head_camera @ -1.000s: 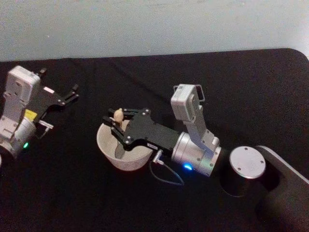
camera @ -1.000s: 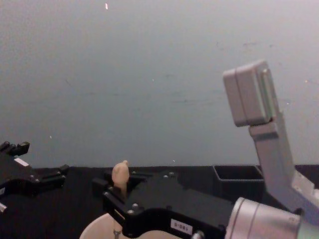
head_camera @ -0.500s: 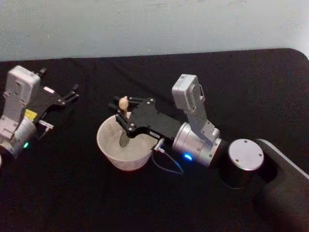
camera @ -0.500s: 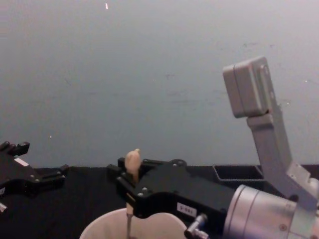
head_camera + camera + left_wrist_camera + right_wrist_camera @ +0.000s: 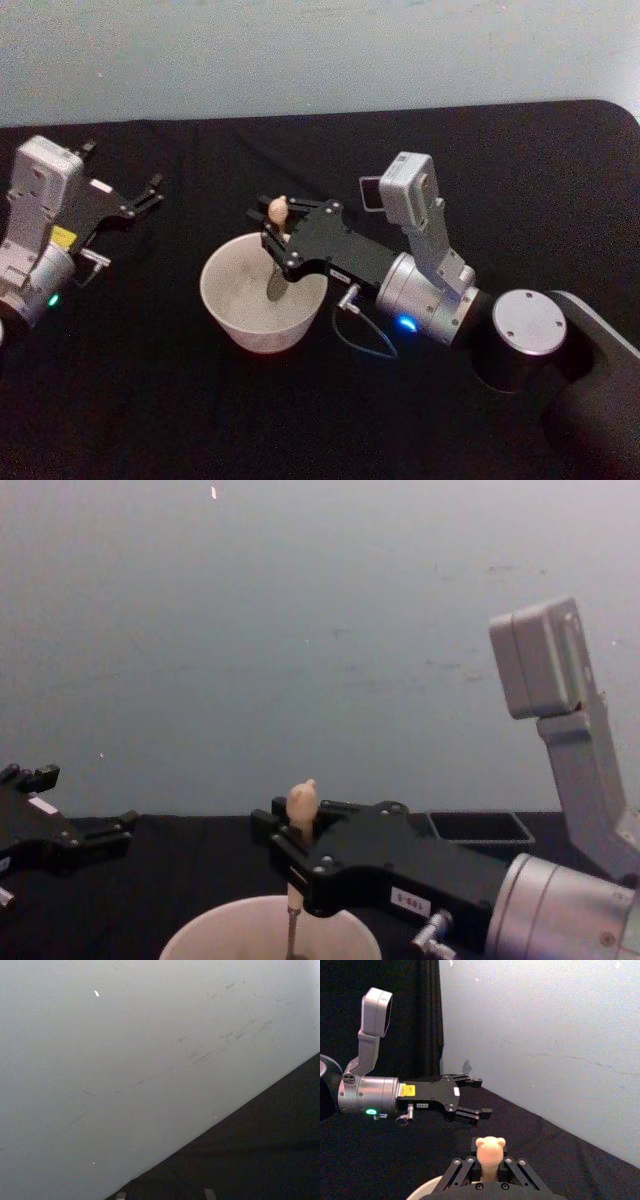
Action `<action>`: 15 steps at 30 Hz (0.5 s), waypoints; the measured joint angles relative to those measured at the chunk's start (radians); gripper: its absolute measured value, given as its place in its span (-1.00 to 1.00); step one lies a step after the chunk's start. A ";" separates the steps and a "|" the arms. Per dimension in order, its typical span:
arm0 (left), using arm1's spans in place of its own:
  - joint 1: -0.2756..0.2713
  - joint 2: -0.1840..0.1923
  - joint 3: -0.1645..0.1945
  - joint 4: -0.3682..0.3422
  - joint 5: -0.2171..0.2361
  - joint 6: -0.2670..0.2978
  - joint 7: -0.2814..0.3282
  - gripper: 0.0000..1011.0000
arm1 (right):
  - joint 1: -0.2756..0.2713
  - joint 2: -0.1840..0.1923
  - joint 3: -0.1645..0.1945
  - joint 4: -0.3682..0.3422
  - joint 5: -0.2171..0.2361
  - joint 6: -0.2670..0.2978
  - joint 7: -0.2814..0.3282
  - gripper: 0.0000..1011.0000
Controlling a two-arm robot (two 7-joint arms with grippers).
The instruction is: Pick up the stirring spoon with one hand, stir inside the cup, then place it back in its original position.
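The stirring spoon [image 5: 279, 212] stands nearly upright in the cup [image 5: 215, 290], its dark bowl [image 5: 277, 286] down inside just right of the middle. My right gripper [image 5: 279, 230] is shut on the peach handle just under the knobbed tip [image 5: 490, 1151], hovering over the cup just right of its middle. In the chest view the thin stem [image 5: 291, 920] drops from the right gripper [image 5: 296, 848] into the cup [image 5: 200, 936]. The dark square-mouthed holder [image 5: 480, 827] stands behind my right arm. My left gripper [image 5: 150, 192] rests open at the far left, apart from the cup.
Black cloth covers the table [image 5: 150, 400], with a pale wall behind it. My right arm's silver wrist [image 5: 425, 295] and round base [image 5: 528, 335] fill the space right of the cup. In the right wrist view my left gripper [image 5: 482, 1096] hangs open farther off.
My right gripper has carried the spoon across the cup from its left side to just right of its middle. The cup's inside now shows more. The left arm has not moved.
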State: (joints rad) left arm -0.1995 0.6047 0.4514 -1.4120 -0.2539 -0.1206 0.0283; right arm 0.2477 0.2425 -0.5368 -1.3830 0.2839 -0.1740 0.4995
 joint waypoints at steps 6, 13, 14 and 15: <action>0.000 0.000 0.000 0.000 0.000 0.000 0.000 0.98 | -0.007 0.004 0.003 -0.010 0.002 0.001 0.002 -0.68; 0.000 0.000 0.000 0.000 0.000 0.000 0.000 0.98 | -0.010 0.010 0.009 -0.033 0.008 0.001 0.005 -0.68; 0.000 0.000 0.000 0.000 0.000 0.000 0.000 0.98 | -0.012 0.013 0.011 -0.045 0.012 0.002 0.006 -0.68; 0.000 0.000 0.000 0.000 0.000 0.000 0.000 0.98 | -0.014 0.017 0.014 -0.057 0.015 0.003 0.008 -0.68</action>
State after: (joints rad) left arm -0.1995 0.6047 0.4514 -1.4120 -0.2539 -0.1206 0.0283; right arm 0.2336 0.2596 -0.5231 -1.4398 0.2990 -0.1710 0.5075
